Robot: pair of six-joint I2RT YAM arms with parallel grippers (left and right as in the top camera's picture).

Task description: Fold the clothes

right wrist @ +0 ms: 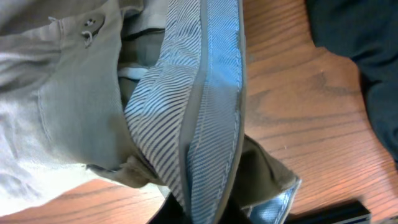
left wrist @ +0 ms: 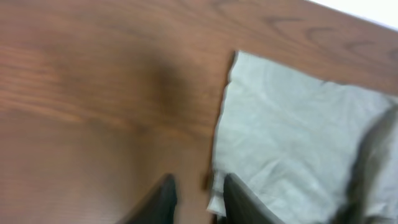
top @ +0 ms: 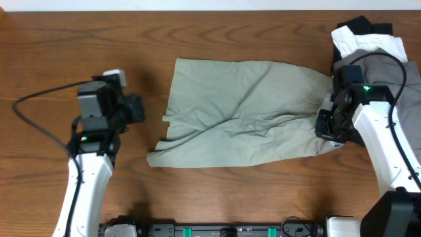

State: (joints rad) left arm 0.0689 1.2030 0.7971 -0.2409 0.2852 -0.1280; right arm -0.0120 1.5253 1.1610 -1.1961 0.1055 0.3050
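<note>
The clothes, a pair of light khaki-green shorts, lie spread flat mid-table, with the waistband to the right. My left gripper hovers left of the leg hems, apart from the cloth. In the left wrist view its dark fingers stand slightly open over bare wood, and the hem corner sits just beside the right finger. My right gripper is at the waistband end. In the right wrist view the gripper is shut on the waistband's blue striped lining, with the button up left.
A heap of black, white and grey garments lies at the table's right back, close behind the right arm. A dark garment shows in the right wrist view. A black cable loops left of the left arm.
</note>
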